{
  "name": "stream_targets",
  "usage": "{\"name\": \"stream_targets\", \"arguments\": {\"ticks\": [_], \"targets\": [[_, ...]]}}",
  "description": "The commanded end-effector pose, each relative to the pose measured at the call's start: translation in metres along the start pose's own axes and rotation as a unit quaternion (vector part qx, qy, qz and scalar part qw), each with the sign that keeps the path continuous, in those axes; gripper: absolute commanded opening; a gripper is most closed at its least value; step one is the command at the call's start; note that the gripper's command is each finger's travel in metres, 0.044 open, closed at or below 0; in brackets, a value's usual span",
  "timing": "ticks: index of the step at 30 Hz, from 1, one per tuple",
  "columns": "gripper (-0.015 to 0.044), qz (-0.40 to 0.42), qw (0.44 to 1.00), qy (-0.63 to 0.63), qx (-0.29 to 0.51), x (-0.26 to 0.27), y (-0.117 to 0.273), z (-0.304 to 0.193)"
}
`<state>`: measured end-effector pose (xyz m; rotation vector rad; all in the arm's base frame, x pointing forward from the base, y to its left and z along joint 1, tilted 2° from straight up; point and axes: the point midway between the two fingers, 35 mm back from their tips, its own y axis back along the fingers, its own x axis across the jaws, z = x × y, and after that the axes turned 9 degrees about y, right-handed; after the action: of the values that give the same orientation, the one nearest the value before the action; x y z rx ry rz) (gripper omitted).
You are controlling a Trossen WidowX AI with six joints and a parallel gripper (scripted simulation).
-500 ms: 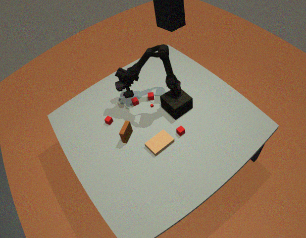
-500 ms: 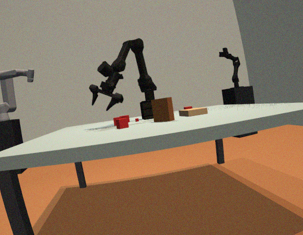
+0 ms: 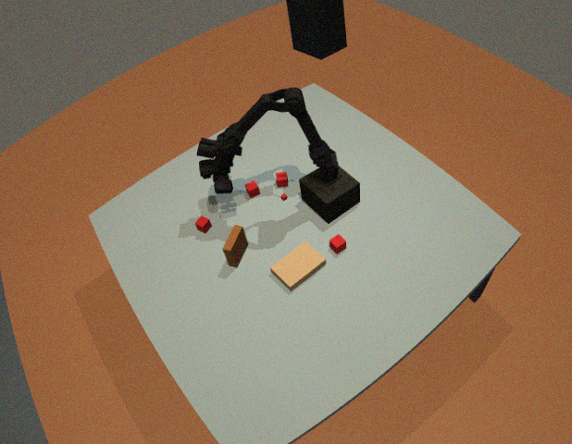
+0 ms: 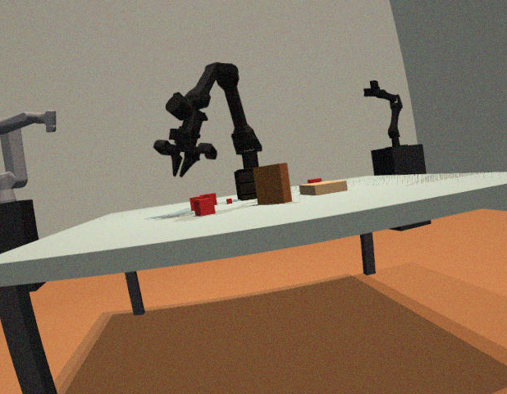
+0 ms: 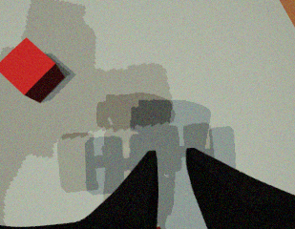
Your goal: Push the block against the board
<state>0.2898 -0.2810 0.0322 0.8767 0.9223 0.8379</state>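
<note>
Noted beyond an orange, speckled floor [image 3: 109, 109] [image 4: 245, 271]: plain grey wall [image 4: 118, 42]. Recorded next: pale, smooth table [image 3: 324, 334] [image 4: 118, 254]; angular black arm [image 3: 293, 97] [image 4: 228, 76]; gripper [image 3: 224, 166] [image 4: 178, 175] [image 5: 170, 156] above the surface, fingers slightly apart, nothing between. Found flat: light tan rectangular board [image 3: 298, 265] [image 4: 323, 187]. Found upright, apart from the board: brown square block [image 3: 235, 246] [image 4: 271, 184]. Seen scattered around: glossless red cubes [image 3: 203, 224] [image 4: 204, 206] [image 5: 27, 67].
</note>
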Motion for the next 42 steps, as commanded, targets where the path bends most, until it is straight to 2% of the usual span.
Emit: {"name": "stream_targets", "arguments": {"ticks": [1,13,25,32,36,42], "targets": [[0.0000,0.039,0.998,-0.035,0.021,0.035,0.004,0.024],[0.0000,0.102,0.976,-0.158,0.110,0.131,0.034,0.072],[0.0000,0.102,0.929,-0.287,0.212,0.210,0.072,0.086],[0.0000,0.102,0.929,-0.287,0.212,0.211,0.069,0.086],[0.0000,0.102,0.929,-0.287,0.212,0.225,0.029,0.071],[0.0000,0.102,0.929,-0.287,0.212,0.226,0.027,0.069]]}}
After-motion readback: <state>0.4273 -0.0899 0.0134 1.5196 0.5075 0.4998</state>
